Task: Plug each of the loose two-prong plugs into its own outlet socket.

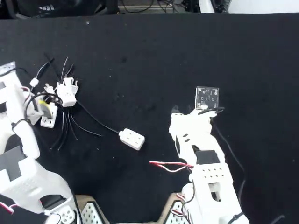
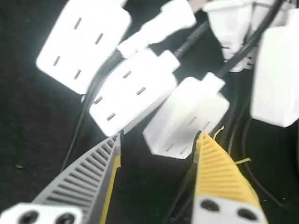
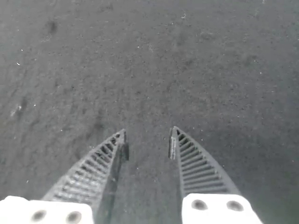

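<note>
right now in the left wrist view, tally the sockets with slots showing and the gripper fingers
sockets: 3
fingers: 2
total: 5

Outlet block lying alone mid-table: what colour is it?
The outlet block is white, on a black cord; clearest in the high view.

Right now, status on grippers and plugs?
Left gripper open, over white outlet block. Right gripper open above bare black mat. Lone outlet socket empty. Black cords tangled around the block.
</note>
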### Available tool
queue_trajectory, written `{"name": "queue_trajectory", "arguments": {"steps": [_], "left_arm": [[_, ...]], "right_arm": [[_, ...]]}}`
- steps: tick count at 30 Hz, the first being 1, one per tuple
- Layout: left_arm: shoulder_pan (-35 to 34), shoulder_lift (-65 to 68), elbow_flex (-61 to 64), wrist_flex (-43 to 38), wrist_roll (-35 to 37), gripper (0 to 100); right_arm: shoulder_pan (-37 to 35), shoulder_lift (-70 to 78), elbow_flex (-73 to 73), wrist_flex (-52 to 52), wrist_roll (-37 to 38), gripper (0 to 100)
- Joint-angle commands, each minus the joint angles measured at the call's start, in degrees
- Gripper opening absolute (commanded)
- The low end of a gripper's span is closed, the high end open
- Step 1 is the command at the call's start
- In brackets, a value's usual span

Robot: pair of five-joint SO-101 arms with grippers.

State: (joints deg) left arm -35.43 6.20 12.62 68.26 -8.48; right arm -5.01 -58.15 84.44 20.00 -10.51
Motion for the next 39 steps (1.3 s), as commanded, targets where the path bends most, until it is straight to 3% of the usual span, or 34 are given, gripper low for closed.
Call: {"name": "queue_trajectory", "arguments": {"steps": [1, 7, 15, 18, 22, 26, 31, 34, 39], "left_arm": [[-1.80, -1.14, -4.44, 1.93, -4.84, 26], [-1.80, -4.92, -11.30, 11.43, -5.27, 25], [-2.33, -1.49, -14.37, -0.70, -5.63, 26], [-2.59, 2.73, -16.22, -2.90, -11.96, 25], [-4.18, 6.86, -18.33, 3.52, -22.95, 25], [-10.51, 7.74, -21.85, 10.46, -33.05, 25], [-15.52, 9.58, -20.88, 11.16, -42.20, 25], [-15.52, 12.04, -17.89, 10.99, -44.04, 25], [-14.37, 14.51, -17.27, 10.90, -39.65, 25]], "right_arm": [[-1.93, 0.22, -1.36, -1.58, -0.53, 14.2], [-10.20, 0.04, 1.63, -3.25, 0.09, 14.4], [-10.46, 0.22, 1.71, -3.25, 3.43, 14.2], [-10.37, 0.22, 1.71, -3.25, 3.43, 14.2], [-10.29, 0.22, 1.71, -3.34, 3.43, 14.2], [-10.29, 0.22, 1.71, -3.43, 3.43, 14.2], [-10.29, 0.22, 1.71, -3.52, 3.43, 14.2], [-10.37, 0.22, 1.71, -3.52, 3.43, 14.2], [-10.37, 0.22, 1.71, -3.43, 3.43, 14.2]]}}
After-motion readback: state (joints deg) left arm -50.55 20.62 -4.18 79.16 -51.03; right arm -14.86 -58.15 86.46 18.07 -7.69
